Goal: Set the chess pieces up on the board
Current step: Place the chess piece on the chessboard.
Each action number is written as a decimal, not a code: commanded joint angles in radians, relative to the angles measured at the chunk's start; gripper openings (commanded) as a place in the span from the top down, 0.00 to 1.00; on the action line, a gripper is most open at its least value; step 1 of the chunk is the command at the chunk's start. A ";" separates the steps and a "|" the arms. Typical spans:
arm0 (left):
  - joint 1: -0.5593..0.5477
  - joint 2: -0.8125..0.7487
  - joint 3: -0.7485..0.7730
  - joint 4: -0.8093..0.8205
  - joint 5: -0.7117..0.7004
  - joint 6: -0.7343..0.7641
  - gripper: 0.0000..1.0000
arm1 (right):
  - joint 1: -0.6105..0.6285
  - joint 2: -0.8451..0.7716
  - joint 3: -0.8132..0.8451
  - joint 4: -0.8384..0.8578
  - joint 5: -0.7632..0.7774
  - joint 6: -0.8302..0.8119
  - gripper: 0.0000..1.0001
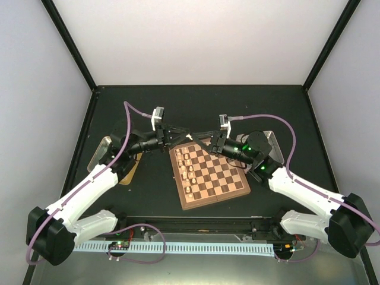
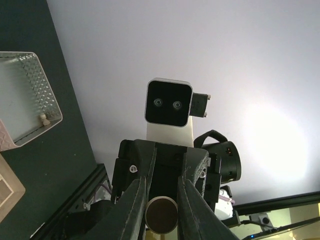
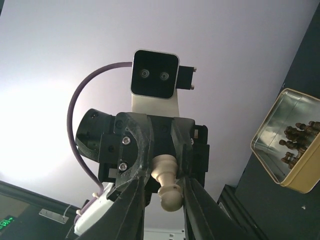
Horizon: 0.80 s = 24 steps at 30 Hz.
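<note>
- L gripper (image 1: 185, 136) clamped on pale pawn (image 3: 167, 180) at its base end, held in air over board (image 1: 217, 199), at its 11 o'clock corner.
- R gripper (image 1: 205, 142) tip-to-tip w/ L; jaws narrow, flanking pawn's head. Can't tell if gripping.
- Pale pieces (image 1: 187, 169) stood along board's 9 o'clock side.
</note>
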 commanded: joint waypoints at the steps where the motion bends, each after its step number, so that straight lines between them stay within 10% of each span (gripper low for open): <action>1: -0.003 -0.013 -0.012 0.054 -0.020 -0.057 0.96 | 0.002 0.009 0.068 -0.014 -0.018 0.017 0.77; 15: -0.003 -0.011 -0.037 0.058 -0.032 -0.065 0.93 | 0.002 0.029 0.129 -0.123 -0.053 -0.012 0.93; 24: 0.009 -0.075 -0.019 -0.402 -0.175 0.310 0.47 | -0.001 0.033 0.254 -0.779 0.073 -0.354 0.99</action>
